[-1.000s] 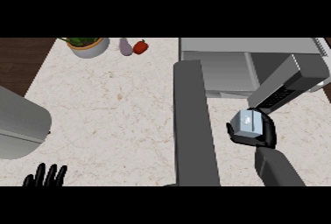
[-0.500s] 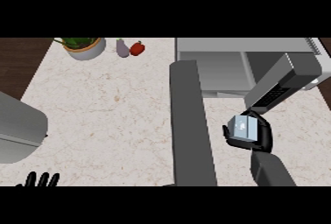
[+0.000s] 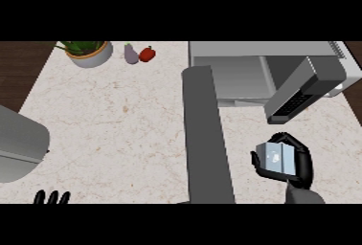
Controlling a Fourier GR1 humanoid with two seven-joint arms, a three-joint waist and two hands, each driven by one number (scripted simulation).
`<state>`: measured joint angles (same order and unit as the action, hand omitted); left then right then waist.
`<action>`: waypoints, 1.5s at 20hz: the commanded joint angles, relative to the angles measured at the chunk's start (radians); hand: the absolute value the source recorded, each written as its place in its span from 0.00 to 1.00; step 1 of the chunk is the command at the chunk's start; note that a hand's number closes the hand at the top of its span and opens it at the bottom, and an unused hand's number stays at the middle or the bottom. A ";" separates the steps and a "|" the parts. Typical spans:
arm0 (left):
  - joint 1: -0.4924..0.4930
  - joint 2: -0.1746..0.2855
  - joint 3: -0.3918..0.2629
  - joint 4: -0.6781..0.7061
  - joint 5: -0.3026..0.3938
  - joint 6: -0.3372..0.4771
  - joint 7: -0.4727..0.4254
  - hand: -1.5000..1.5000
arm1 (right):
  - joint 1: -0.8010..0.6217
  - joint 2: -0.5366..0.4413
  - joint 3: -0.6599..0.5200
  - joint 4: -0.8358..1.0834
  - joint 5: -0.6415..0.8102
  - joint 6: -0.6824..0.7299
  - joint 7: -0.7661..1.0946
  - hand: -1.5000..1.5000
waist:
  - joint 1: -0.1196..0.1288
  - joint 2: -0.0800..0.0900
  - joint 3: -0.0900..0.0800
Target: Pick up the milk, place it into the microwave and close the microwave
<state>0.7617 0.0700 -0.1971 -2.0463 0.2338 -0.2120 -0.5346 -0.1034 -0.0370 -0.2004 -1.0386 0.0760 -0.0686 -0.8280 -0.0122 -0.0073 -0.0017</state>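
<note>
Our right hand [image 3: 302,166] curls round the small pale-blue milk carton [image 3: 277,159]. We should keep it upright, steering beside the open dark door [image 3: 206,134] into the grey microwave [image 3: 237,79].

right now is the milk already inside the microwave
No, the right hand has its fingers curled round the milk, out in front of the open microwave.

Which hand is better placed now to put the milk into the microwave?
Right. The right hand is curled round the milk, close before the open microwave. The left hand rests at the view's lower left edge, holding nothing, with the microwave's open door between it and the milk.
</note>
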 commanded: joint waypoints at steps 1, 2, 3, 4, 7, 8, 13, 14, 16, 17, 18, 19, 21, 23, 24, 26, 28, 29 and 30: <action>-0.042 -0.025 -0.005 0.035 -0.013 0.032 0.014 0.00 | 0.155 0.020 0.085 -0.279 -0.021 0.080 0.126 1.00 | -0.006 0.001 0.000; -0.009 -0.025 -0.011 -0.040 0.012 0.045 0.051 0.00 | 0.202 0.026 0.091 -0.328 -0.038 0.096 0.131 1.00 | -0.002 0.001 0.000; 0.012 -0.017 -0.011 0.005 -0.007 0.020 -0.002 0.00 | 0.204 0.022 0.088 -0.353 -0.088 0.154 0.159 1.00 | 0.000 0.001 0.000; -0.007 -0.024 0.002 0.025 0.004 0.023 -0.014 0.00 | 0.162 0.036 0.092 -0.354 -0.132 0.157 0.182 1.00 | 0.005 0.002 0.001; 0.007 -0.005 -0.006 -0.008 -0.007 0.022 0.010 0.00 | 0.180 0.036 0.159 -0.347 -0.197 0.146 0.170 1.00 | 0.014 0.005 0.002; 0.060 -0.039 -0.072 -0.036 -0.063 0.043 -0.027 0.00 | 0.156 0.036 0.136 -0.425 -0.203 0.149 0.264 1.00 | 0.016 0.004 0.001; 0.051 0.022 0.038 0.045 0.031 -0.034 -0.067 0.00 | 0.113 0.037 0.300 -0.471 -0.157 -0.116 0.314 1.00 | 0.021 0.005 0.001; 0.046 0.041 0.068 0.009 0.067 -0.046 -0.051 0.00 | 0.084 0.037 0.306 -0.428 -0.124 -0.127 0.299 1.00 | 0.022 0.006 0.002; -0.018 0.020 0.075 0.045 0.058 -0.014 -0.025 0.00 | 0.074 0.037 0.296 -0.361 -0.108 -0.130 0.241 1.00 | 0.019 0.007 0.002; 0.076 0.029 0.045 -0.008 0.064 -0.043 -0.043 0.00 | 0.069 0.037 0.334 -0.389 -0.087 -0.185 0.293 1.00 | 0.023 0.006 0.002; 0.028 0.017 0.058 -0.047 0.069 0.012 0.030 0.00 | -0.021 0.037 0.285 -0.287 -0.098 -0.162 0.277 1.00 | 0.023 0.008 0.002; -0.046 0.009 0.064 0.025 0.052 0.016 0.022 0.00 | -0.088 0.037 0.310 -0.248 -0.110 -0.232 0.303 1.00 | 0.024 0.009 0.002; 0.013 0.020 0.073 0.042 0.048 -0.013 -0.030 0.00 | -0.130 0.037 0.310 -0.159 -0.123 -0.245 0.290 1.00 | 0.030 0.009 0.002; 0.010 0.015 0.069 0.092 0.041 -0.041 -0.081 0.00 | -0.146 0.037 0.329 -0.158 -0.098 -0.275 0.317 1.00 | 0.025 0.008 0.002; -0.023 0.016 0.064 0.020 0.045 0.004 0.015 0.00 | -0.193 0.037 0.298 -0.084 -0.079 -0.286 0.305 1.00 | 0.026 0.010 0.002; 0.005 0.012 0.064 0.028 0.039 -0.007 -0.018 0.00 | -0.278 0.037 0.316 -0.010 -0.088 -0.364 0.356 1.00 | 0.034 0.010 0.002; 0.006 0.069 0.129 0.052 0.105 -0.078 -0.036 0.00 | -0.334 0.037 0.265 0.123 -0.103 -0.382 0.277 1.00 | 0.041 0.012 0.003; 0.029 0.051 0.113 0.062 0.095 -0.070 -0.041 0.00 | -0.381 0.037 0.211 0.162 -0.095 -0.319 0.315 1.00 | 0.037 0.012 0.002; -0.047 0.028 0.079 0.034 0.067 -0.017 0.028 0.00 | -0.413 0.037 0.277 0.228 -0.148 -0.383 0.268 1.00 | 0.039 0.014 0.003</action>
<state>0.7621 0.1066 -0.1047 -1.9999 0.3068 -0.2524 -0.5578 -0.3893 -0.0078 0.0629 -0.9992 -0.0273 -0.3825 -0.5232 0.0193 0.0026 0.0003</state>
